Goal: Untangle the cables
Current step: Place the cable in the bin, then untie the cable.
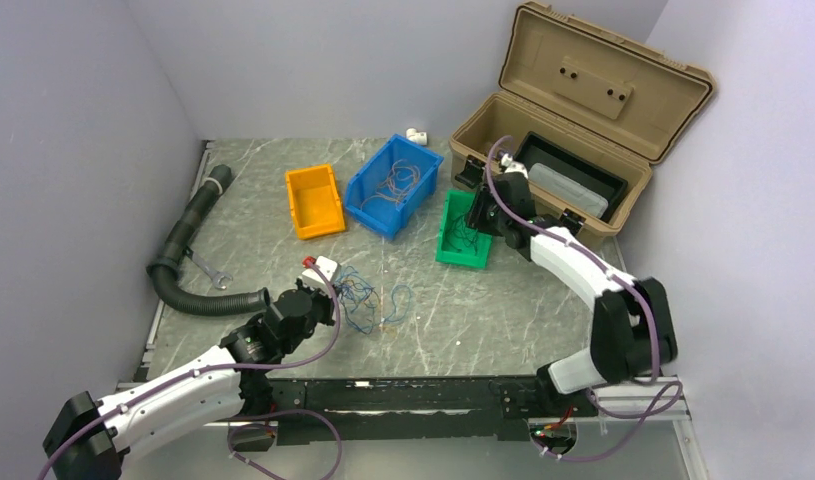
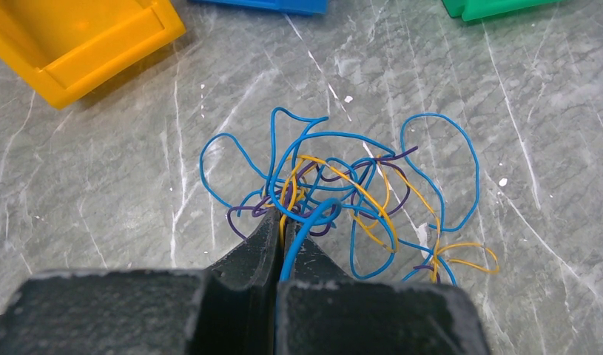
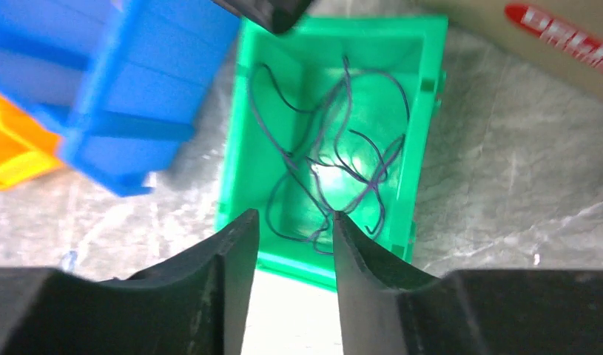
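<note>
The cables [image 2: 335, 185] lie as a knotted bundle of thin blue, yellow and purple wires on the marble tabletop, left of centre in the top view [image 1: 361, 292]. My left gripper [image 2: 283, 216] is at the bundle's left edge, shut on a blue and a yellow strand that run between its fingers. It shows in the top view too [image 1: 323, 296]. Loose dark purple wires [image 3: 335, 148] lie inside the green bin [image 3: 424, 148]. My right gripper [image 3: 294, 218] hovers over that bin's near end, open, with nothing between its fingers [image 1: 480, 215].
A blue bin [image 1: 420, 195] holding thin wires and an orange bin [image 1: 313, 200] stand behind the bundle. An open tan toolbox [image 1: 583, 110] sits at the back right. A black corrugated hose [image 1: 183, 250] and a wrench [image 1: 211, 270] lie at the left.
</note>
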Tool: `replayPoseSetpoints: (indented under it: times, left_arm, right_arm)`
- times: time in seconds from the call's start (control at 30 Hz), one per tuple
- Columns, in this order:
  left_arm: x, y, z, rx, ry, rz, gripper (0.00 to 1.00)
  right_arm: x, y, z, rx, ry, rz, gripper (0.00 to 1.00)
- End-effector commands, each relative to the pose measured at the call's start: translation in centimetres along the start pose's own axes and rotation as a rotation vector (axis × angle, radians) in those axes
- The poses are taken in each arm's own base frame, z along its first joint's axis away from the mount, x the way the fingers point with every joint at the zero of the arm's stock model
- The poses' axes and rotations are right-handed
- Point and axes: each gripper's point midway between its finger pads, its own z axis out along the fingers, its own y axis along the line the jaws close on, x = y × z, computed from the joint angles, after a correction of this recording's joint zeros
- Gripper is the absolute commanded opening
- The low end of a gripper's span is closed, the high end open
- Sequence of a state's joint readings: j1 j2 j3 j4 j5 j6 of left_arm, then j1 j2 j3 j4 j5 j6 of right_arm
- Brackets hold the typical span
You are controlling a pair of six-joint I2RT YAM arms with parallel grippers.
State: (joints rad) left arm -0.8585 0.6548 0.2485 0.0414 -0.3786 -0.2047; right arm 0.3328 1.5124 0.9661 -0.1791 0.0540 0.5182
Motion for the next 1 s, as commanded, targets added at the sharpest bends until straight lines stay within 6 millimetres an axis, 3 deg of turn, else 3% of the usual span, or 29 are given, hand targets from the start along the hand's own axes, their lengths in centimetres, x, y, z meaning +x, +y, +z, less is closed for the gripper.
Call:
replayPoseSetpoints:
  times: [0.0, 0.23, 0.37, 0.43, 0.73, 0.97]
  left_arm:
    - [-1.4, -0.6, 0.1, 0.026, -0.050, -0.019, 0.00]
    - [-1.4, -0.7, 0.1, 0.034, -0.053, -0.018, 0.00]
    - [-1.4, -0.7, 0.0, 0.035, -0.053, -0.018, 0.00]
    - [-1.4, -0.7, 0.0, 0.036, -0.053, -0.017, 0.00]
    - [-1.4, -0.8, 0.0, 0.046, -0.057, -0.015, 0.00]
    - [-1.4, -0.9, -0.1, 0.051, -0.058, -0.014, 0.00]
  right_arm:
    - [-3.2, 2.5, -4.0, -0.115, -0.115, -0.060, 0.48]
    - [-2.3, 4.6, -6.9, -0.245, -0.104, -0.114, 0.69]
    - [-1.3, 5.9, -8.0, -0.307, -0.100, -0.135, 0.92]
    - [-0.4, 6.7, -8.4, -0.337, -0.087, -0.149, 0.99]
    - [5.0, 10.9, -8.4, -0.462, -0.009, -0.202, 0.99]
    - [10.2, 14.2, -6.8, -0.551, 0.086, -0.241, 0.86]
